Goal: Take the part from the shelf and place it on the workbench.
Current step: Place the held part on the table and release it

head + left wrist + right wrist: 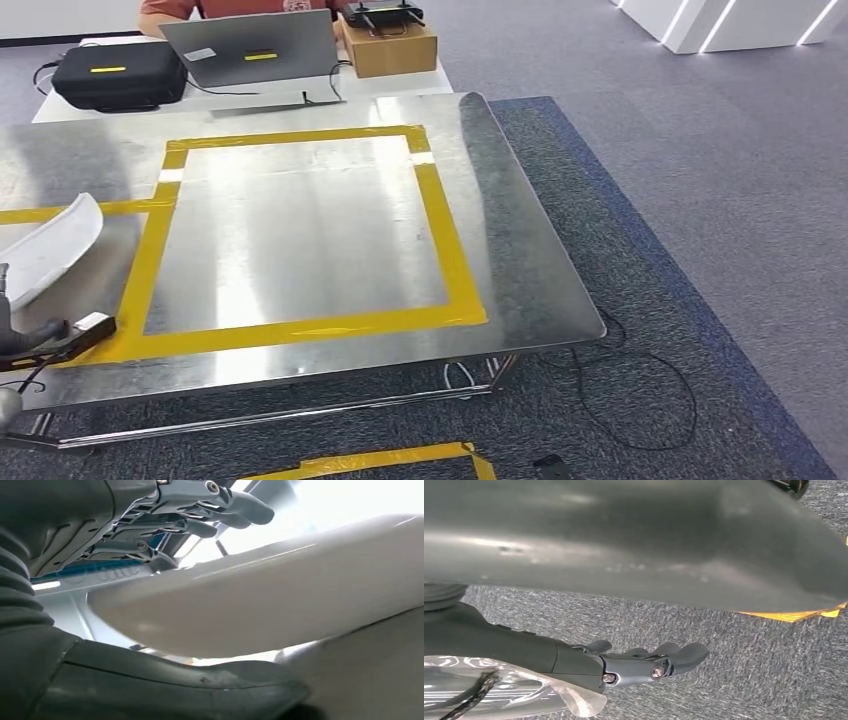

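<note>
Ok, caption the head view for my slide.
White part held at the left edge of a steel workbench marked with yellow tape.

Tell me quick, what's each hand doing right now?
Left hand: holding the white curved part, fingers over it and thumb under.
Right hand: holding nothing, fingers stretched out above the grey carpet.

Curved white part (48, 247) over workbench (520, 250)

Grey laptop (252, 47), black case (118, 74), cardboard box (390, 46), person in orange sleeve (165, 10), grey carpet (720, 200)
</note>
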You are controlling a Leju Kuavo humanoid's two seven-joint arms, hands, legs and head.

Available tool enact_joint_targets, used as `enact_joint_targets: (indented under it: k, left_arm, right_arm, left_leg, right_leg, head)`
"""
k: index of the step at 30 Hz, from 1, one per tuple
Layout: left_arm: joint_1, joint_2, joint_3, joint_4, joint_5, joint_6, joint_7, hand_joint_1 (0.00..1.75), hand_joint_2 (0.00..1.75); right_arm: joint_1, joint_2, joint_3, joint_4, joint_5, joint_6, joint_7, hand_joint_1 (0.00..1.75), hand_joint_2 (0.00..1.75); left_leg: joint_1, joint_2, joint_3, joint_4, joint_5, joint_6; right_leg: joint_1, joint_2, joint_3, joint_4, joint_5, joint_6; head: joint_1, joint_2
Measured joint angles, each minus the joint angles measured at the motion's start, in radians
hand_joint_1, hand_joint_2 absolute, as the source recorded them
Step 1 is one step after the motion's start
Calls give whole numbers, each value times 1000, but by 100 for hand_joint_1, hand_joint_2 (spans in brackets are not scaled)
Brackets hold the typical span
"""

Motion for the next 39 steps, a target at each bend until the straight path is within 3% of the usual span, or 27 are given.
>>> enact_joint_targets:
  k: [4, 8, 15, 21, 29, 39]
  left_arm:
    - [64, -25, 11, -144, 72, 0, -104, 0, 0]
    - [122, -81, 69, -330, 156, 0, -242, 0, 0]
    - [158, -129, 126, -477, 182, 0, -279, 0, 0]
    - [193, -230, 207, -630, 379, -1, -526, 0, 0]
    - [247, -320, 208, -871, 558, -1, -613, 0, 0]
    - [272, -352, 184, -971, 585, -4, -619, 0, 0]
  right_arm:
    - [0, 0, 0, 0, -4, -1, -2, 0, 0]
    - [0, 0, 0, 0, -9, -2, -6, 0, 0]
    - [0, 0, 0, 0, -11, -2, -8, 0, 0]
    - [0, 0, 0, 0, -16, -8, -11, 0, 0]
    - [1, 0, 0, 0, -18, -11, -11, 0, 0]
    - [1, 0, 0, 0, -20, -11, -11, 0, 0]
  left_leg:
    - [0, 0, 0, 0, 0, 0]
    - [-1, 0, 0, 0, -1, 0]
    - [-1, 0, 0, 0, -1, 0]
    - [-1, 0, 0, 0, -1, 0]
    - [-1, 0, 0, 0, -1, 0]
    - [-1, 0, 0, 0, -1, 0]
  right_leg:
    - [0, 0, 0, 0, 0, 0]
    - [-1, 1, 0, 0, 0, 0]
    - [0, 0, 0, -1, 0, 0]
    - [0, 0, 0, -1, 0, 0]
    - [-1, 0, 0, -1, 0, 0]
    - [0, 0, 0, -1, 0, 0]
  head:
    - [0, 0]
    - [0, 0]
    - [0, 0]
    - [0, 0]
    - [0, 0]
    - [0, 0]
